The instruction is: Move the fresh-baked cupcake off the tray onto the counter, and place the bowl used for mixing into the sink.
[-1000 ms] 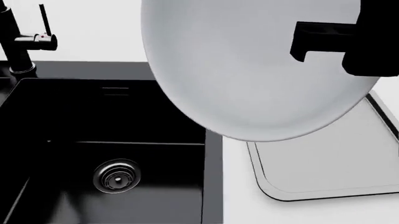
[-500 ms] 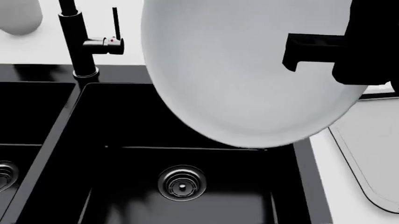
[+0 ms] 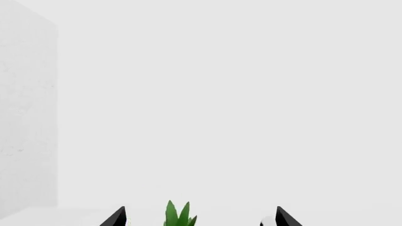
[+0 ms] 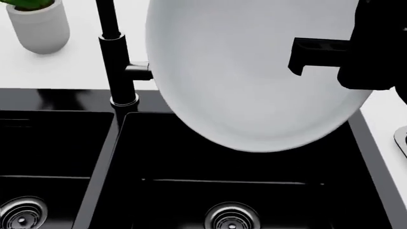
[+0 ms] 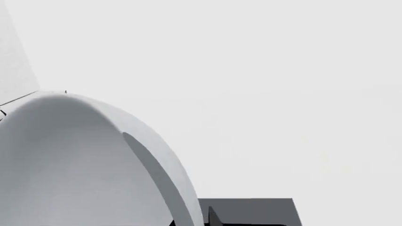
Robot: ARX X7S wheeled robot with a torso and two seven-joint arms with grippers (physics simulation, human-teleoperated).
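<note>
**Bowl held over the right sink basin**

Head view, left to right: small white plant pot (image 4: 43, 29) with green leaves on the white counter (image 4: 64, 71) behind the sink; left basin with round steel drain (image 4: 21, 213); tall black faucet (image 4: 116, 62) standing at the divider; right basin with its own steel drain (image 4: 231, 218). Both basins of the glossy black sink (image 4: 102, 157) hold nothing but their drains. The bowl (image 4: 248, 81), big, round, smooth, pale grey-white, hangs tilted in the air above the right basin, its rim overlapping the faucet's side handle in this view. Right gripper (image 4: 321, 52), black and blocky, is clamped on the bowl's rim at the right side, one finger lying across the inner surface. A sliver of the silver tray (image 4: 401, 138) shows at the far right edge on the counter. Cupcake not in any view.

Right wrist view only shows the bowl's curved inside (image 5: 69, 169) close up against a blank white wall, plus a grey edge of the sink.

Left wrist view shows what the head misses: left gripper (image 3: 199, 219) with black fingertips (image 3: 116, 218) spread apart, nothing between them, the plant's (image 3: 179, 216) leaves beyond, white wall behind
</note>
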